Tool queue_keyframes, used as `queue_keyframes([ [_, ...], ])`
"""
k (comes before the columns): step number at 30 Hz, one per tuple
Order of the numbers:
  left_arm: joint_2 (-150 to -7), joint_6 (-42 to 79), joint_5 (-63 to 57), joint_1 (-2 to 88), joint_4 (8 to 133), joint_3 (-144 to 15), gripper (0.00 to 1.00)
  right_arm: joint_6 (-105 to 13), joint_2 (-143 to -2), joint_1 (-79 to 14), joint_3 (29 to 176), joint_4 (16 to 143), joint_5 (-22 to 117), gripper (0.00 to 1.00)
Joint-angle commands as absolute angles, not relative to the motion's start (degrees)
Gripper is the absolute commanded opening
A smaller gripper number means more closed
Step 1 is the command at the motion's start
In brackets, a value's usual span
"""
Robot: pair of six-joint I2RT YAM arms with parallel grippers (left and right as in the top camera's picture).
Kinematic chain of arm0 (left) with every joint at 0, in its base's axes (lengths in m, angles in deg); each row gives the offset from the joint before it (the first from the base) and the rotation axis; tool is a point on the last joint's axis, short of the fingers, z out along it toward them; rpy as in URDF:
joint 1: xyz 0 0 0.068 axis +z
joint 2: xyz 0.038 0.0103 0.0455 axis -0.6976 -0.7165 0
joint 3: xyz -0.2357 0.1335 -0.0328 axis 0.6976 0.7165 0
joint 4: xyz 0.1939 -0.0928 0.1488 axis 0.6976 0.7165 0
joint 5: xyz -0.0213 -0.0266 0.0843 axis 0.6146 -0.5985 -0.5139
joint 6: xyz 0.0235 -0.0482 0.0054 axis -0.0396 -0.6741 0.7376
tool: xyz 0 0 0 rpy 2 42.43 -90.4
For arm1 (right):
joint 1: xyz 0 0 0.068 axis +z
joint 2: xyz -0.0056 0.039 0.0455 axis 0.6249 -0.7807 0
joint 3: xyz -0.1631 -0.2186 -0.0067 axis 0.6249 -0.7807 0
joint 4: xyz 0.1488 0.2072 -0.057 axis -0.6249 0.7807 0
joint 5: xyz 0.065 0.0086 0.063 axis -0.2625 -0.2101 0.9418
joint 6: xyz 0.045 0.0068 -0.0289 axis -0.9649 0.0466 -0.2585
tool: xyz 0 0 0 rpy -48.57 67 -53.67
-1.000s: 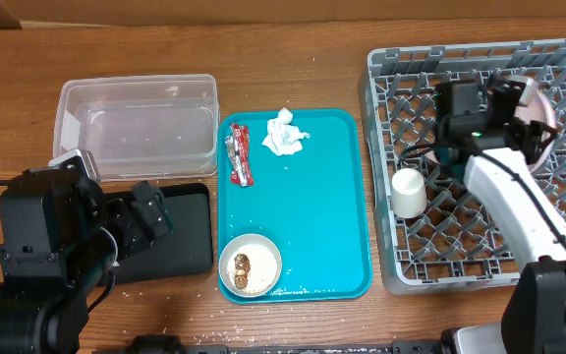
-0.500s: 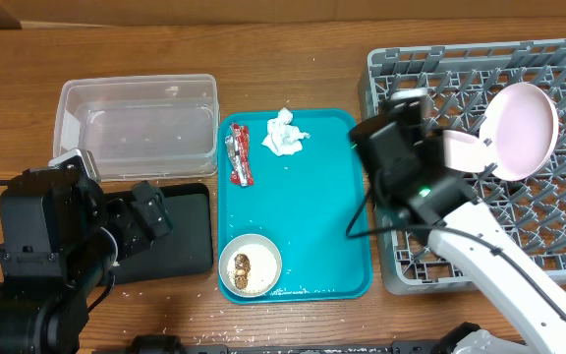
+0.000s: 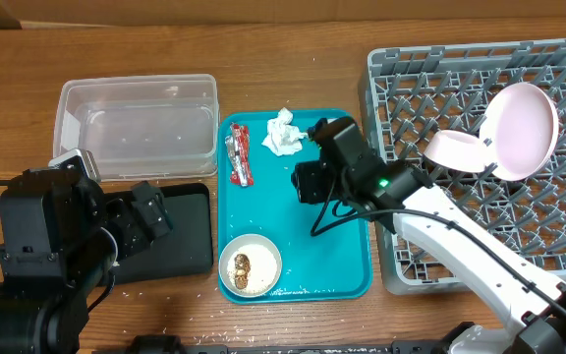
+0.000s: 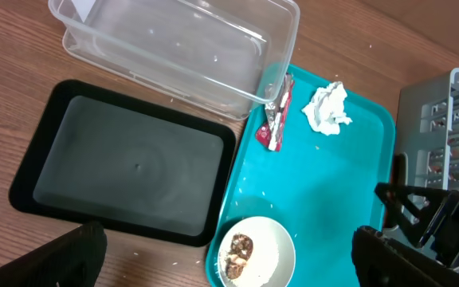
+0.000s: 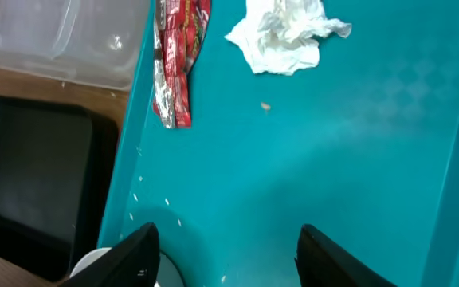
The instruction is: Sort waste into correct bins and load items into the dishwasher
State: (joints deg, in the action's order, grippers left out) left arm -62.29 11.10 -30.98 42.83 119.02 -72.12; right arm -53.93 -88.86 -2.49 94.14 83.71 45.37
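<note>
My right gripper (image 5: 228,259) hung over the teal tray (image 5: 357,159) near the tissue (image 5: 287,32) and red-and-silver wrapper (image 5: 178,48), fingers apart, empty. My left gripper (image 3: 153,218) sat by the black tray (image 3: 187,246), fingers wide apart.

Readable text: none you can make out in any view | wrapper (image 5: 180,48): red and silver markings on it, too blurred for you to read | labels, numbers: none legible

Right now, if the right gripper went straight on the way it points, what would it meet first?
Probably the bare teal tray, short of the crumpled white tissue; nothing shows between the open right gripper and it, though depth is unclear.
</note>
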Motion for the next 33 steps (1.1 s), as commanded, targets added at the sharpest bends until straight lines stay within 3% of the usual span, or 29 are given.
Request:
queue_keyframes([
  [1, -62.25, 9.92, -31.76, 42.72, 118.99, -72.97, 1.0, -53.86, -90.08, -3.12, 95.58, 84.76, 47.97, 0.57],
  [3, -62.25, 9.92, -31.76, 42.72, 118.99, -72.97, 1.0, -51.63, -90.6, -3.12, 95.58, 87.19, 51.38, 0.65],
  [5, -62.25, 9.92, -31.76, 42.72, 118.99, -72.97, 1.0, -49.56, -90.58, -3.12, 95.56, 87.76, 55.16, 0.87],
  [7, -62.25, 9.92, -31.76, 42.72, 118.99, -72.97, 1.0, -49.6, -90.6, -3.12, 95.56, 86.95, 57.35, 0.96],
  [11, -62.25, 9.92, -31.76, 42.72, 118.99, -72.97, 1.0, -49.3, -90.63, -3.12, 95.53, 81.48, 58.81, 0.97],
  [15, -62.25, 9.92, -31.76, 42.72, 118.99, -72.97, 1.0, -49.97, -91.35, -3.12, 95.84, 77.99, 59.27, 0.82],
  [19, -62.25, 9.92, -31.76, 42.72, 118.99, -72.97, 1.0, -48.12, -94.52, -3.12, 100.21, 81.05, 58.66, 0.78],
  [24, -62.25, 9.92, -31.76, 42.72, 118.99, -72.97, 1.0, -46.52, -102.67, -3.17, 110.29, 88.94, 53.13, 0.79],
  [26, -62.25, 9.92, -31.76, 42.72, 118.99, -72.97, 1.0, -46.48, -105.58, -3.25, 113.48, 90.31, 47.56, 0.84],
  [28, -62.25, 9.92, -31.76, 42.72, 118.99, -72.97, 1.0, -45.82, -107.48, -3.54, 115.1, 89.22, 44.37, 0.89],
  [33, -62.25, 9.92, -31.76, 42.72, 118.99, -72.97, 1.0, -44.81, -111.63, -5.11, 115.27, 82.77, 39.84, 0.9],
])
